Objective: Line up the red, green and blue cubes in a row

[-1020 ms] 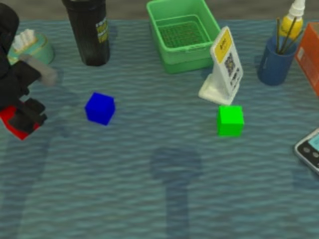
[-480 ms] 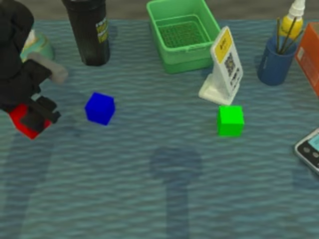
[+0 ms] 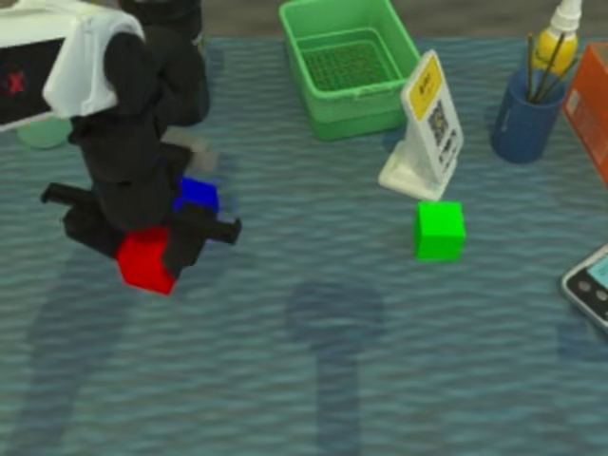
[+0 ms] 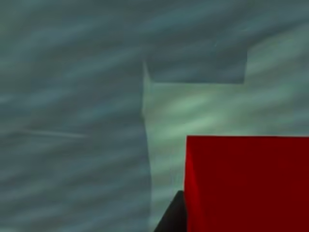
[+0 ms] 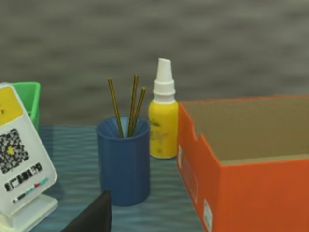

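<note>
Where cubes lie: one red cube (image 3: 144, 258), one blue cube (image 3: 198, 194), one green cube (image 3: 440, 230).

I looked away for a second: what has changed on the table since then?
The left gripper, shut on the red cube, has carried it from the table's far left edge rightward, until it sits just in front of the blue cube, which the arm now partly covers. The blue cube and green cube stayed put.

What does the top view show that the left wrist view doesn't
Only the top view shows the left hand gripping the red cube, the blue cube partly hidden behind it, the green cube and the green basket. Only the left wrist view shows the cube's face up close. Both share the red cube and the table.
</note>
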Motion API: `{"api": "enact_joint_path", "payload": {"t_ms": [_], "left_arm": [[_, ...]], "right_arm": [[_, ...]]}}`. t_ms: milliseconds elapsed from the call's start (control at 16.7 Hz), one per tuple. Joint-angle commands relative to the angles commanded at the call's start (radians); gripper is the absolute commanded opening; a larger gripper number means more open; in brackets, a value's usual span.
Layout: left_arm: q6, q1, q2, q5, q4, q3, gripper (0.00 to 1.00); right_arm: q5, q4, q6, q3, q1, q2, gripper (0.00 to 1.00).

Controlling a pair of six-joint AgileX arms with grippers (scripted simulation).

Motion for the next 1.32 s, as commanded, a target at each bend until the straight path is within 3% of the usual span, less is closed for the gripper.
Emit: {"api": "enact_joint_path", "payload": {"t_ms": [240,480,1020,1320], "left_arm": [[-0.364,-0.166,-0.039,-0.006,-0.011,-0.032,0.0],[-0.576,-0.281,-0.087,-0.013,-0.003,-0.06,0.0],[-0.619,-0.305,-0.094,-0.016,0.018,-0.077,0.0],[-0.617,-0.301,-0.033,-0.015,0.196,-0.185,0.0]], "right_arm": [[0.0,0.0,0.0,0.0,0.0,0.0,1.0],[0.0,0.0,0.0,0.0,0.0,0.0,1.0],[0.0,0.0,0.0,0.0,0.0,0.0,1.0],[0.0,0.0,0.0,0.0,0.0,0.0,1.0]]}}
